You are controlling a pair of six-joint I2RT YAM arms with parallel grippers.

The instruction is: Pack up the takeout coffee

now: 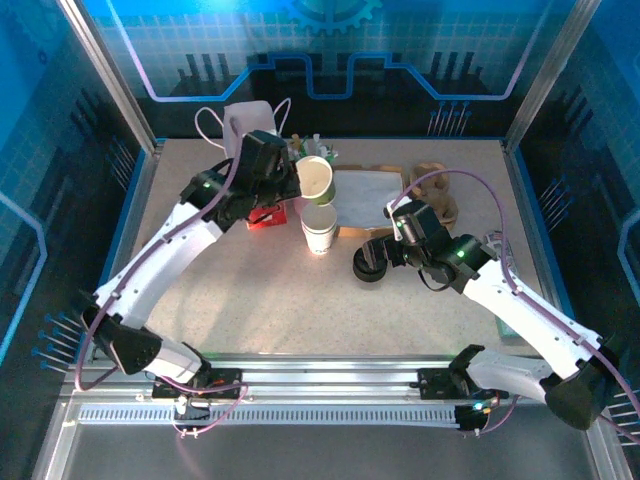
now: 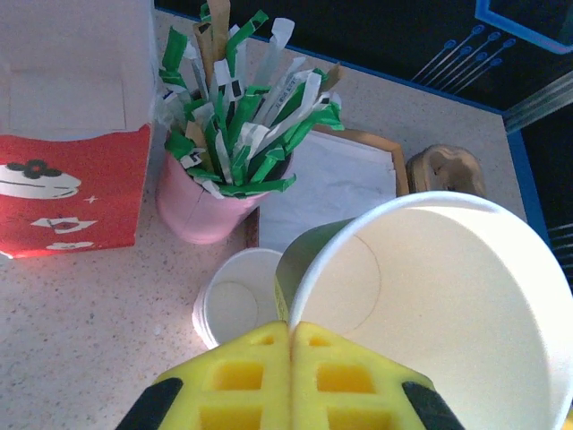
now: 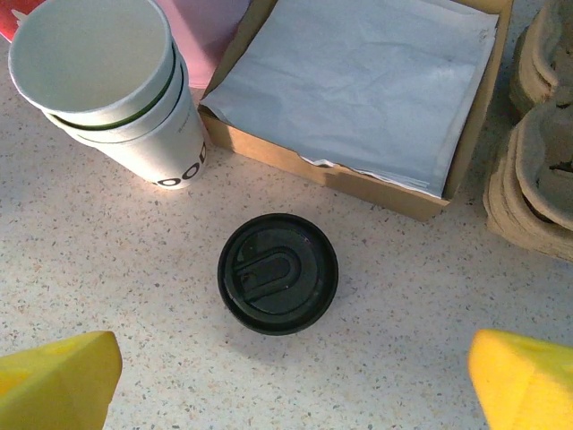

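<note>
While the left gripper [image 2: 291, 363] is clenched on the rolled rim of the green-and-white tapered paper cup [image 2: 430, 296], its yellow pads [image 2: 242, 381] meet edge to edge. The cup hangs tilted just ahead of them, clear of the table, with its mouth open toward the wrist. Below the held cup stands a nested stack of white paper cups [image 2: 235, 305]; whether the two touch cannot be told. Ahead and to the left of this gripper a pink cup of green-and-white sticks [image 2: 192, 206] stands just beside the stack, with a red printed carton [image 2: 72, 193] farther left. Straight ahead lies a shallow brown cardboard tray of white paper sheets [image 2: 331, 179].

The right gripper [image 3: 291, 385] stands released, jaws wide and holding nothing. A low round black plastic lid [image 3: 278, 273] lies flat ahead of it, between the lines of its fingers, untouched. Bare speckled tabletop [image 3: 403, 296] rings the lid on every side. The tray's near edge runs just beyond the lid, and brown moulded pulp carriers [image 3: 542, 134] bound the far right.
</note>
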